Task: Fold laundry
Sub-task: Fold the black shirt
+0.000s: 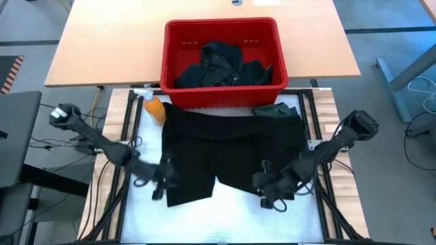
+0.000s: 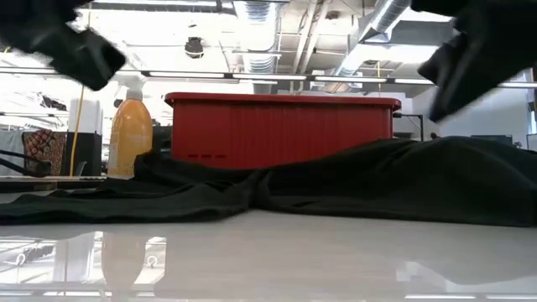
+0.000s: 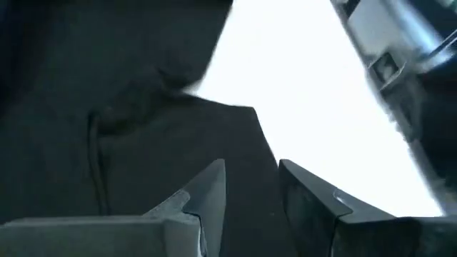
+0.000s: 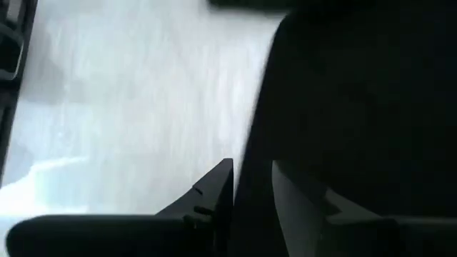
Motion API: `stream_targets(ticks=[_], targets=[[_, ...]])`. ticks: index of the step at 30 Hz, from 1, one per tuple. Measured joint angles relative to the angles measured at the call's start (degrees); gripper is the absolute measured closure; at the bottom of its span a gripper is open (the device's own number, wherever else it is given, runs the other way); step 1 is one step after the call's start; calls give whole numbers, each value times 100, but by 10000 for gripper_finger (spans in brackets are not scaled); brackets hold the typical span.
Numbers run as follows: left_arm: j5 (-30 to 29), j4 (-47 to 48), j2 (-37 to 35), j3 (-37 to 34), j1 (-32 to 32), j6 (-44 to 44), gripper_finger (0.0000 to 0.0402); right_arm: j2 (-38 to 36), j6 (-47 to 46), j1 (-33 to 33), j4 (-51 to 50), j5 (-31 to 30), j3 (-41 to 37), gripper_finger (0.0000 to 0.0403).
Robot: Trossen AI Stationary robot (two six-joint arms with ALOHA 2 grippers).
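Wrist views alone show both grippers' fingers (image 3: pixel 207 193) (image 4: pixel 214 189) slightly apart at black shorts (image 1: pixel 231 153).

The white table (image 1: pixel 225 218) carries black shorts (image 1: pixel 231 146), a green garment (image 1: pixel 278 110) and an orange bottle (image 1: pixel 155 109).

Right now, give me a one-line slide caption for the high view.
Black shorts spread flat before the red basket of laundry, left pincer and right pincer at their two leg hems.

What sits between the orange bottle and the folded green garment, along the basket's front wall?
High view: only the waistband edge of the black shorts lies between the orange bottle and the green garment, before the red basket.
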State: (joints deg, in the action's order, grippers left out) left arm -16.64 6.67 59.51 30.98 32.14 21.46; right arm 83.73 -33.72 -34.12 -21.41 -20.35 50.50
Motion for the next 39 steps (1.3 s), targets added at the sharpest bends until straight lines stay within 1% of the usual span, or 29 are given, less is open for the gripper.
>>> stream_targets(ticks=[2,5,9,13,15,17,21,23,27,29,30,34,37,39], targets=[[-441,-348,351,-127,476,-48,284,128,-205,-143,-121,116,7,276],[-789,-776,1093,-139,910,38,284,220,-732,-391,-505,305,0,271],[-1064,-919,2227,171,1071,-1,284,220,-1319,-796,-1180,381,2,266],[-1025,-898,3179,563,1065,-37,284,220,-1963,-1140,-1799,532,0,266],[-886,-948,3547,762,1065,-64,285,220,-2260,-1281,-1930,681,0,265],[-649,-915,3820,935,1061,11,285,220,-2492,-1411,-2003,705,0,265],[79,-845,4203,1155,1056,638,292,382,-2747,-1569,-2035,709,2,265],[719,-1009,4236,1195,1090,961,311,581,-2797,-1624,-1994,809,2,265],[2248,-1350,4167,1155,1429,1539,375,1055,-2790,-1654,-1961,1187,20,265],[2730,-1507,4125,1138,1570,1822,394,1243,-2753,-1683,-1969,1280,35,265],[2789,-1473,4089,1138,1646,1943,395,1328,-2747,-1704,-1948,1265,39,265],[2688,-1414,4020,1130,1891,2420,398,1464,-2737,-1722,-1896,1257,28,265],[2594,-1418,4010,1130,1972,2568,401,1334,-2736,-1722,-1917,1265,22,267],[2491,-1427,4006,1130,2000,2565,401,1213,-2736,-1724,-1955,1252,18,280]])
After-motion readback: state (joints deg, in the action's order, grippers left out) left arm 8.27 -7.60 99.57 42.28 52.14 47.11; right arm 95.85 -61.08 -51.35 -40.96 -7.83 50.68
